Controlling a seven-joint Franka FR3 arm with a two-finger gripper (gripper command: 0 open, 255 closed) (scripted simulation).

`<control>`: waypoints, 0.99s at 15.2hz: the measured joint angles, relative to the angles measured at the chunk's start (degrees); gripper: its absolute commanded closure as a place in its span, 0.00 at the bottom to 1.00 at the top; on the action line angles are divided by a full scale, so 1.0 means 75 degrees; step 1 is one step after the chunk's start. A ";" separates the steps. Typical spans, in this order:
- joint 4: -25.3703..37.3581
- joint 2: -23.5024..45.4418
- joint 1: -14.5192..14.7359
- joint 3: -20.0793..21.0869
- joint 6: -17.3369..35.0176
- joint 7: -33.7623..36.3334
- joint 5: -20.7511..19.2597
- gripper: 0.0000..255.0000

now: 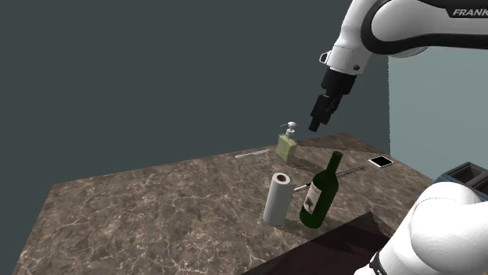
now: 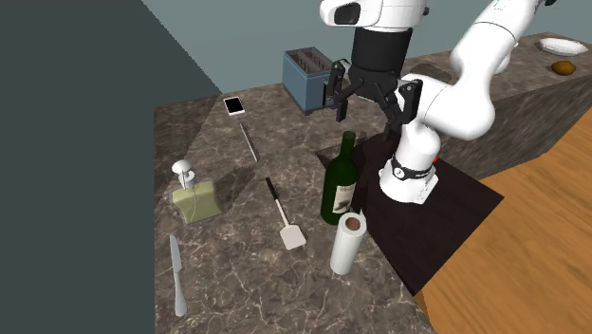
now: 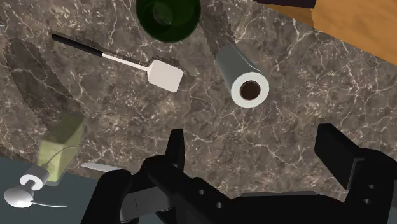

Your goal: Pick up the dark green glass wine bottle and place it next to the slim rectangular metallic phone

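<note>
Hovering high over the marble-patterned countertop, the gripper is seen with its fingers spread wide and nothing between them. Can any part of the task be counted as done?

None can be. The dark green wine bottle is found upright on the countertop, lower than the gripper and untouched by it, with a paper towel roll standing just beside it.

And where is the phone placed?

It is laid flat near the countertop's far corner, well apart from the wine bottle. In the second exterior view a toaster is seen near it.

What is left, then?

Everything, it is judged. The gripper is to be lowered to the wine bottle, which is then to be clasped, lifted, carried across and set down upright beside the phone. The paper towel roll, and the spatula lying close by, are to be kept clear of on the way.
</note>
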 measured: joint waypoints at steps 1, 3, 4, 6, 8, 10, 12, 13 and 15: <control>0.0000 0.0000 0.0000 0.0000 0.0000 0.0000 0.0000 0.00; -0.0360 -0.0285 -0.0065 -0.0060 0.0050 -0.0104 -0.0138 0.00; -0.0534 -0.0407 -0.0113 -0.0108 0.0086 -0.0180 -0.0241 0.00; -0.1009 -0.0739 -0.0212 -0.0181 0.0198 -0.0312 -0.0452 0.00; -0.1474 -0.1176 -0.0302 -0.0205 0.0195 -0.0391 -0.0644 0.00; -0.1959 -0.1562 -0.0451 -0.0345 0.0281 -0.0582 -0.0924 0.00; -0.2347 -0.1786 -0.0585 -0.0507 0.0437 -0.0765 -0.1159 0.00; -0.2482 -0.1844 -0.0596 -0.0510 0.0511 -0.0767 -0.1182 0.00; -0.2704 -0.1857 -0.0620 -0.0543 0.0717 -0.0785 -0.1228 0.00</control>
